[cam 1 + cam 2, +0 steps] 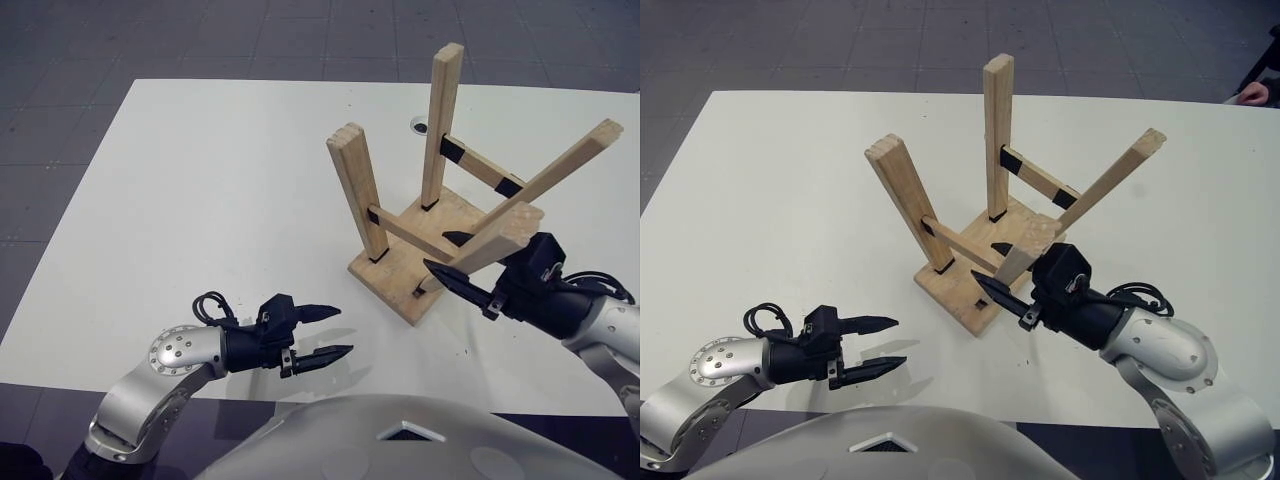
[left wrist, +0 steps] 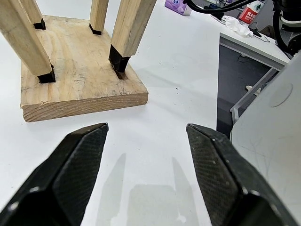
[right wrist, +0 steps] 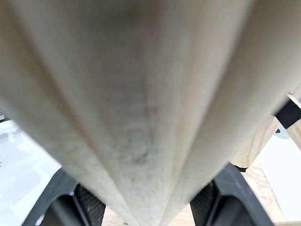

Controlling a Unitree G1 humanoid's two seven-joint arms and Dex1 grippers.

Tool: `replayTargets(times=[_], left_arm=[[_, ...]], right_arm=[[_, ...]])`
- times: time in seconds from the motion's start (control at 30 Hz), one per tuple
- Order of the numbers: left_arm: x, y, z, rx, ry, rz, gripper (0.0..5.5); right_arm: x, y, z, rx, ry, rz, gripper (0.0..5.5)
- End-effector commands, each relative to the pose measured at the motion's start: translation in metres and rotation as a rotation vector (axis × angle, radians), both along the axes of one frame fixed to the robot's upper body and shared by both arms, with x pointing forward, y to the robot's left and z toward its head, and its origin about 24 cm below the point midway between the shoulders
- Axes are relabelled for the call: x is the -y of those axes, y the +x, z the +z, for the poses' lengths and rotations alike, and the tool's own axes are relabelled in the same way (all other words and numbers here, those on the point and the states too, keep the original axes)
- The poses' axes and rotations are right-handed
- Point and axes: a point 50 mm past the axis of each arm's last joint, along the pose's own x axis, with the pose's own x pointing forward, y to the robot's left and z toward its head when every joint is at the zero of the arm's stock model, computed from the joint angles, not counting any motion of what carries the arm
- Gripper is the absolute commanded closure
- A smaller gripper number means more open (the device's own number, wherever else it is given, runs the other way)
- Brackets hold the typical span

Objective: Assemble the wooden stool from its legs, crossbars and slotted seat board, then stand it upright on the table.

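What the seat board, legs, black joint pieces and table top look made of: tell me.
The seat board looks like bare, unvarnished wood: grain and rough edges show. The legs are the same pale, matte wood. The black joint pieces may be tape or plastic; I cannot tell. The table top is smooth white, probably laminate, with a faint sheen.

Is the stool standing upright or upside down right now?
Upside down: the seat board lies flat on the table, legs pointing up.
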Motion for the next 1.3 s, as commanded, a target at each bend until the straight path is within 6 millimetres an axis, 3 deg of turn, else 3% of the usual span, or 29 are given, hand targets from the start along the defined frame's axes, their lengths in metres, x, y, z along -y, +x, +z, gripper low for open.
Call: replayTargets(times=[0.03,0.23,0.7,0.93,1.3], left_arm=[[-0.001,0.002,0.000,0.005,0.009,0.010,2.42],[-0.001,0.001,0.001,0.004,0.008,0.009,2.42],[-0.002,0.003,0.001,0.007,0.011,0.014,2.42],[-0.002,0.003,0.002,0.009,0.012,0.012,2.42],[-0.003,0.002,0.003,0.007,0.014,0.003,2.42]], right_arm=[[-0.003,0.001,0.002,0.014,0.026,-0.008,3.47],[-0.004,0.000,0.003,0.021,0.058,-0.009,3.47],[-0.005,-0.024,-0.028,-0.108,-0.056,0.083,3.47],[0.000,-0.024,-0.030,-0.091,-0.096,0.091,3.47],[0.016,-0.019,-0.050,-0.156,-0.138,0.083,3.47]])
